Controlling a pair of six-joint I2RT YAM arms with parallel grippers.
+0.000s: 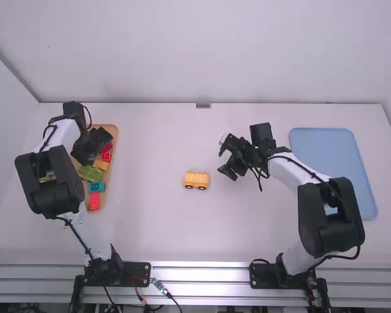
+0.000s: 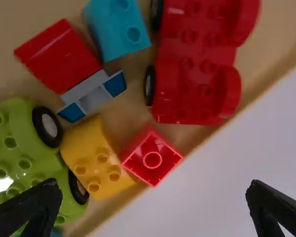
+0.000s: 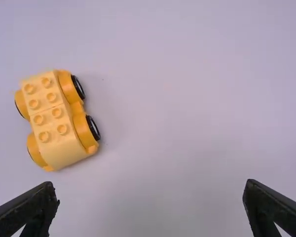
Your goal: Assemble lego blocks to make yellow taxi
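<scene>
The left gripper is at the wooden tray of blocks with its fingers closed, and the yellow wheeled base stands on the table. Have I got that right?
Not quite: the left gripper is open, its fingertips wide apart in the left wrist view. It is at the wooden tray, and the yellow wheeled base stands on the table.

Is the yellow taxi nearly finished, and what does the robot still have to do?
The yellow plastic car base with black wheels stands on the table, so the bottom looks done. Nothing is in hand: the left pincer and right pincer are open, empty. A top is probably left, because the base's round studs are bare. The yellow plastic block in the tan tray might go on next.
</scene>
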